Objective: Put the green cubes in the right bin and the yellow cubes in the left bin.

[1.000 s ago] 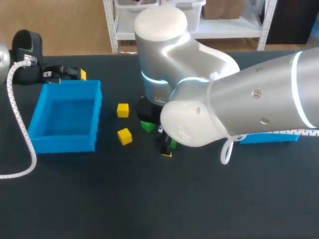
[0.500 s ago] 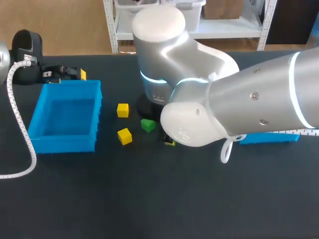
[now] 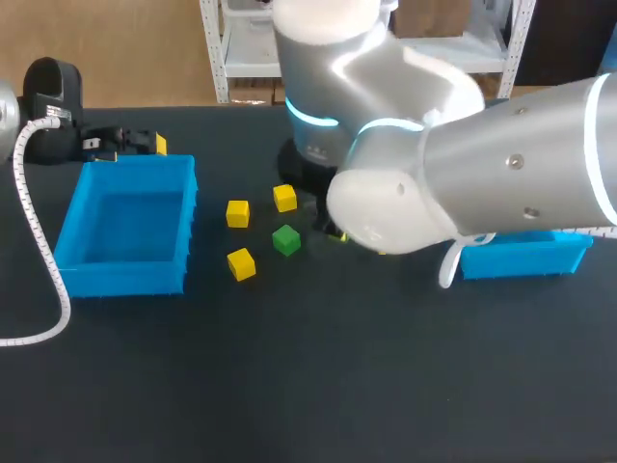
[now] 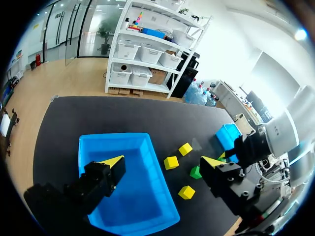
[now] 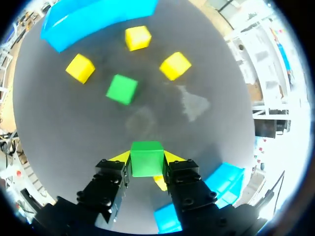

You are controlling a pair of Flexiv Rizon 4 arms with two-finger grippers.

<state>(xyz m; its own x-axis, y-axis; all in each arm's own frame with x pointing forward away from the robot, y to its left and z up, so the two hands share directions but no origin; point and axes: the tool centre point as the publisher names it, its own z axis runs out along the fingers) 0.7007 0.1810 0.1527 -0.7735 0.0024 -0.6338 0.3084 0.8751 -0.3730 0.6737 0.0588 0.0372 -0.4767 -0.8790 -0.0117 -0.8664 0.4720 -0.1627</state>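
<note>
Pinched level in right claw [image 5: 146,163]: small green cube [image 5: 146,156], equal-sided, hidden overhead by silver arm [image 3: 501,183]. Left claw [image 4: 162,162] spread just behind blue plastic bin [image 3: 125,280].

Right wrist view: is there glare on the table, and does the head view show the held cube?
Right wrist view: pale glare patches on the table ahead of the right gripper, shut on a green cube. Head view: the right arm hides that cube.

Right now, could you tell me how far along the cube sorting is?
Nothing looks done: the left bin is empty. In hand: the right gripper is shut on one green cube. Left: another green cube and four yellow cubes on the table.
</note>
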